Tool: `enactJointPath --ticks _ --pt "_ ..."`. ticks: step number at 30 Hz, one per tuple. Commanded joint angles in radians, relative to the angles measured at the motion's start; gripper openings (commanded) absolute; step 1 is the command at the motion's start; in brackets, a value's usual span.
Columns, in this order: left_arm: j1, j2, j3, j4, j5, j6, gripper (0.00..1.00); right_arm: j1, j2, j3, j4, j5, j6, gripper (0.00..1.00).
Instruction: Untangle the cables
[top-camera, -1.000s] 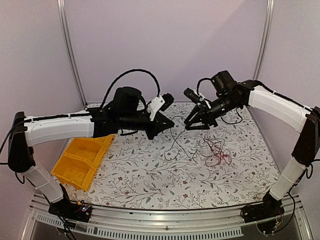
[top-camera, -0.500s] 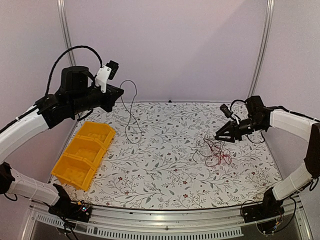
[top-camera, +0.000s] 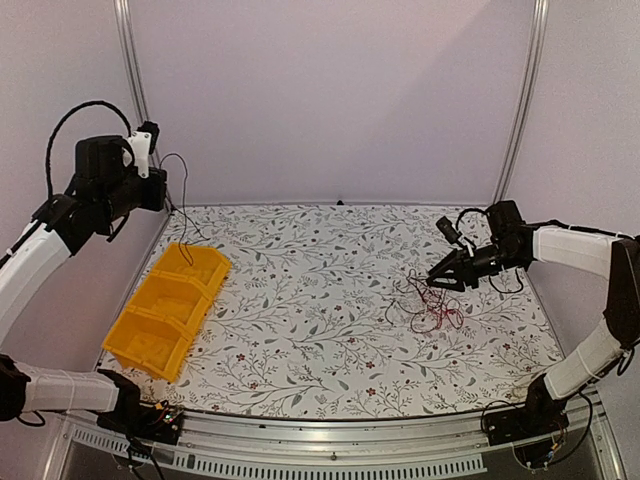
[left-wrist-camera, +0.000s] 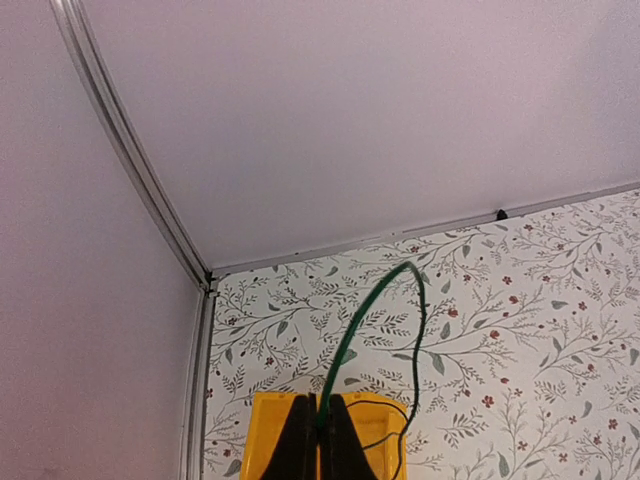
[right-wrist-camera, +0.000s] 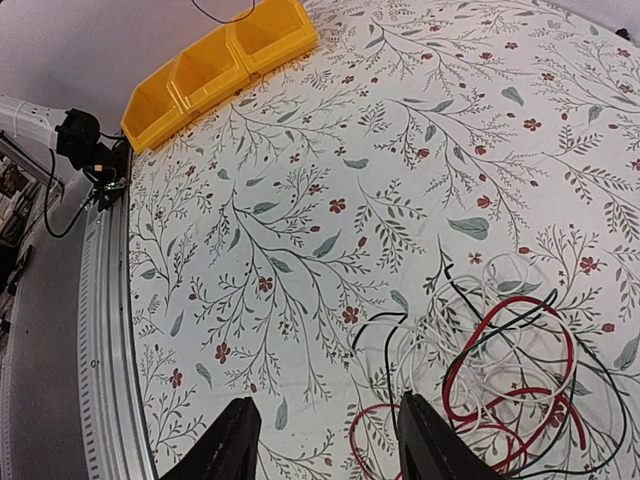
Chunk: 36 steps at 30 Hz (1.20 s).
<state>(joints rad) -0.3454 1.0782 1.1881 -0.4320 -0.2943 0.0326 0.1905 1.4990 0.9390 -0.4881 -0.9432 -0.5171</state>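
Note:
A tangle of thin red, black and white cables (top-camera: 432, 303) lies on the floral table at the right; it also shows in the right wrist view (right-wrist-camera: 510, 370). My right gripper (top-camera: 437, 282) is open and empty, above the tangle. My left gripper (top-camera: 160, 192) is raised high at the back left, shut on one thin dark cable (top-camera: 181, 210) that arches up and hangs down into the far compartment of the yellow bin (top-camera: 165, 308). In the left wrist view the shut gripper (left-wrist-camera: 320, 440) pinches this cable (left-wrist-camera: 385, 300) above the bin (left-wrist-camera: 265, 440).
The yellow bin with three compartments lies on the table's left side, also seen in the right wrist view (right-wrist-camera: 215, 65). Metal frame posts (top-camera: 130, 70) stand at the back corners. The table's front rail (top-camera: 330, 440) runs along the near edge.
My left gripper carried the single cable from the table's middle up and left to above the bin. My right gripper let go, moved right and down to the tangle, and now stays there.

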Motion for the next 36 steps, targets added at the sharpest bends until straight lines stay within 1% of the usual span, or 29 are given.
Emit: enactJointPath --ticks 1,6,15,22,25,29,36 --pt "0.094 -0.005 -0.043 0.047 0.057 0.005 0.0 -0.001 0.007 -0.018 0.022 -0.002 -0.017 0.51" --pt "0.153 0.025 -0.074 0.094 0.118 -0.005 0.0 -0.002 0.01 -0.02 0.016 0.004 -0.023 0.51" --pt "0.218 0.059 -0.116 0.152 0.173 -0.015 0.0 -0.001 0.01 -0.026 0.016 0.017 -0.03 0.51" --pt "0.239 0.088 -0.161 0.18 0.211 -0.031 0.0 -0.002 0.025 -0.025 0.009 0.02 -0.04 0.51" --pt "0.242 0.093 -0.193 0.182 0.214 -0.061 0.0 -0.002 0.034 -0.022 0.003 0.02 -0.045 0.5" --pt "0.244 0.06 -0.239 0.178 0.231 -0.081 0.0 -0.002 0.039 -0.022 0.001 0.019 -0.051 0.5" --pt "0.244 -0.055 -0.278 0.137 0.22 -0.094 0.0 -0.001 0.064 -0.013 -0.013 0.005 -0.059 0.5"
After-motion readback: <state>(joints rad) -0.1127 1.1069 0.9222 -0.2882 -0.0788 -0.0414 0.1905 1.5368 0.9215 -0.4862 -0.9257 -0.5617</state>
